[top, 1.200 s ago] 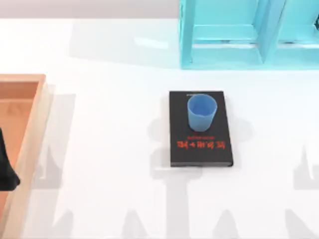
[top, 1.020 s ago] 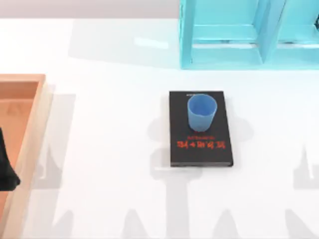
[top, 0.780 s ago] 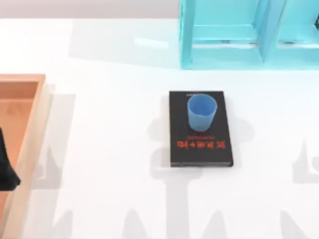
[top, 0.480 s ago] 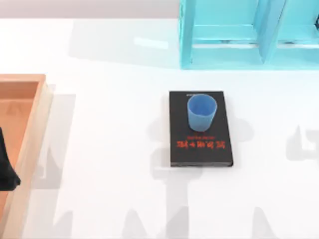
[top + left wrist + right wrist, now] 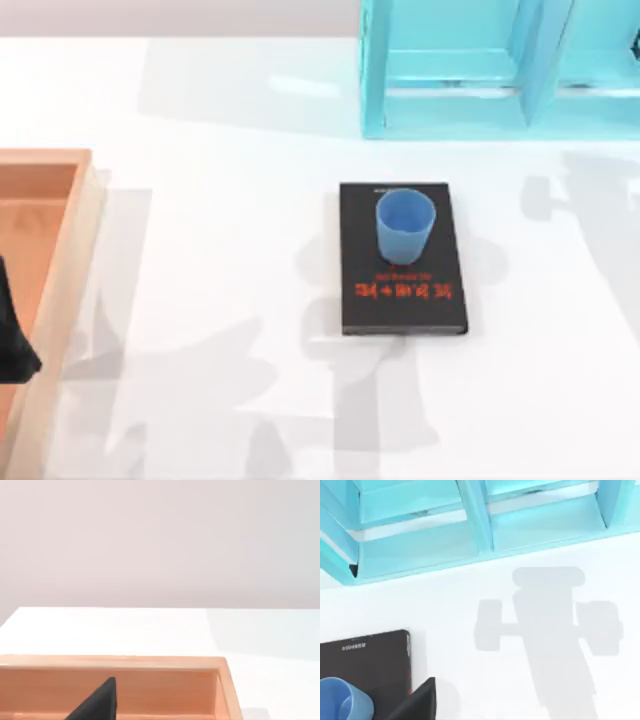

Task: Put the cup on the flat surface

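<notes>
Centre of the top view, the cup is standing upright, mouth up, on the upper half of a black book with red lettering, so it is not yet resting on the bench, whose bare white top is spreading wide on every side. Beyond the book, at upper right, a turquoise shelf unit is sitting. An orange tray is lying at the left edge. Nothing is holding the cup. From the right wrist view, the cup is sitting close by on the book, suggesting the right arm is lining up a grasp. How far either tool is open, I cannot tell.
</notes>
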Motion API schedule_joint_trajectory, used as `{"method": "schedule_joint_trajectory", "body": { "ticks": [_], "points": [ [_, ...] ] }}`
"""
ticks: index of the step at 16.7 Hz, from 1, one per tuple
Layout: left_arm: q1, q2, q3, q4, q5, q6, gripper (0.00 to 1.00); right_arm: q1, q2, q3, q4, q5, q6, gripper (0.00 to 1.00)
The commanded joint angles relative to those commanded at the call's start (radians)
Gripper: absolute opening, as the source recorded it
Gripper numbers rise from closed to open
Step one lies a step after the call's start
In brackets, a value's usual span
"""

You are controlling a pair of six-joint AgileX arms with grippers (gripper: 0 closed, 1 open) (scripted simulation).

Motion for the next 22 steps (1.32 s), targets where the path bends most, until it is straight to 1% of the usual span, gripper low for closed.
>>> {"method": "schedule_joint_trajectory", "body": {
  "ticks": [6,11,16,19,22],
  "points": [
    [0.000,0.000,0.000,0.000,0.000,0.000,1.00,0.145,0.527,0.548,-0.334,0.019,0.141,1.00],
    [0.000,0.000,0.000,0.000,0.000,0.000,1.00,0.289,0.874,0.892,-0.538,0.030,0.239,1.00],
    [0.000,0.000,0.000,0.000,0.000,0.000,1.00,0.417,1.102,1.110,-0.655,0.024,0.319,1.00],
    [0.000,0.000,0.000,0.000,0.000,0.000,1.00,0.483,1.190,1.185,-0.692,0.023,0.345,1.00],
    [0.000,0.000,0.000,0.000,0.000,0.000,1.00,0.518,1.238,1.219,-0.715,0.029,0.358,1.00]
  ]
}}
